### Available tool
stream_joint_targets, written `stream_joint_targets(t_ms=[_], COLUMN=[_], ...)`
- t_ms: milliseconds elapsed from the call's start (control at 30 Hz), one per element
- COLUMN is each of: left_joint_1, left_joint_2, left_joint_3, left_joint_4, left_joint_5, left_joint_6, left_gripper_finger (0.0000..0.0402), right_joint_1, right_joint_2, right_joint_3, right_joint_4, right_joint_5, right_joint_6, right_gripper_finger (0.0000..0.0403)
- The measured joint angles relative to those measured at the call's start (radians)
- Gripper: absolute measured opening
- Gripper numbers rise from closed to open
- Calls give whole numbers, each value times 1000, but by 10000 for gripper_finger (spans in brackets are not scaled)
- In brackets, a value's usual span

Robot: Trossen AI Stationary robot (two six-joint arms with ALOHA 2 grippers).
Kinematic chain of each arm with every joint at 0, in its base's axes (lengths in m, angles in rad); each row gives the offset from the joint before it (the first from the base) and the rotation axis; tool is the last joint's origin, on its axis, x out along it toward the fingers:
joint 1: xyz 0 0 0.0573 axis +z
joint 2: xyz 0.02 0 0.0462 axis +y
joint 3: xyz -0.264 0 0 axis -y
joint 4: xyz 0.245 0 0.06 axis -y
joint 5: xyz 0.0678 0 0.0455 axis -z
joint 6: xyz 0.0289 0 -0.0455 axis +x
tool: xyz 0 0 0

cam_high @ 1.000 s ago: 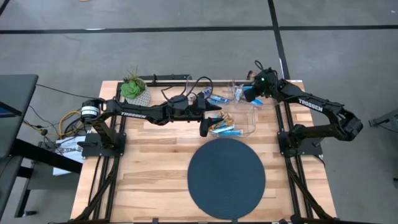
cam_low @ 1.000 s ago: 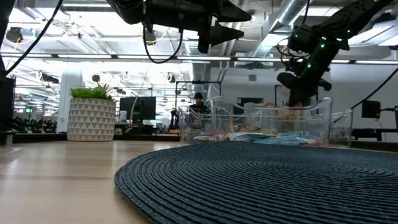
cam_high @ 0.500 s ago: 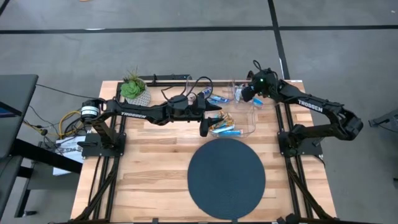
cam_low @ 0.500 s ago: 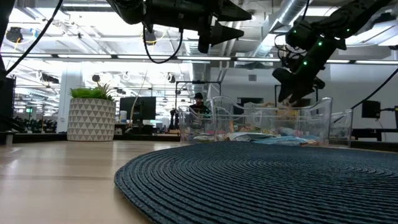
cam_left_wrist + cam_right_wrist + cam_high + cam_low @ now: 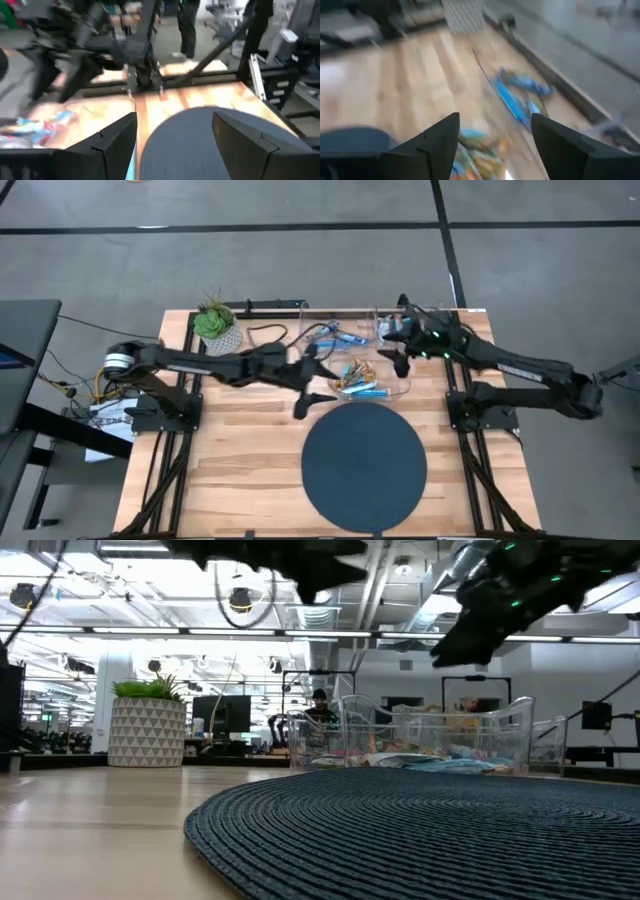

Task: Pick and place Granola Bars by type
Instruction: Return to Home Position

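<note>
The Granola Bars lie in clear plastic bins (image 5: 430, 735) at the table's far middle. Light-blue bars (image 5: 345, 337) lie in the far bin, and orange and blue bars (image 5: 356, 380) in the near one. The right wrist view shows the blue ones (image 5: 519, 99) and the orange ones (image 5: 481, 155) below. My right gripper (image 5: 393, 362) hangs open above the bins' right part and holds nothing. My left gripper (image 5: 310, 400) is open and empty just left of the near bin, above the wood. Between its fingers (image 5: 175, 135) shows the mat.
A round dark woven mat (image 5: 365, 470) covers the table's near middle. A potted plant (image 5: 215, 325) stands at the far left. A black rail runs along the far edge. Bare wood lies to the mat's left and right.
My right gripper has risen out of the far right bin and swung toward the table's left and near side, over the bins. My left gripper has drawn back toward the near left, away from the near bin. Both arms show blurred from moving.
</note>
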Motion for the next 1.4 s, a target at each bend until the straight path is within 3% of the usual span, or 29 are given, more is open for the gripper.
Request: stream_joint_targets(t_ms=[167, 300, 433, 733, 1200, 1400], left_joint_1=[-35, -79, -122, -196, -225, -227], left_joint_2=[-131, -178, -197, -210, -257, -257], left_joint_3=[-144, -238, -302, -382, -440, -442], left_joint_4=[54, 129, 145, 211, 234, 192], left_joint_5=[-137, -211, -300, -399, -416, -369], left_joint_6=[-36, -77, -106, -154, -185, -186], left_gripper_finger=[252, 252, 252, 251, 251, 251], right_joint_1=[118, 218, 310, 458, 512, 511], right_joint_2=[-186, -298, -377, -516, -673, -690], right_joint_3=[-160, -246, -298, -449, -572, -574], right_joint_4=[136, 165, 194, 383, 432, 414], right_joint_5=[1, 89, 174, 182, 185, 186], right_joint_6=[81, 117, 122, 113, 111, 112], right_gripper_finger=[240, 240, 240, 240, 240, 240])
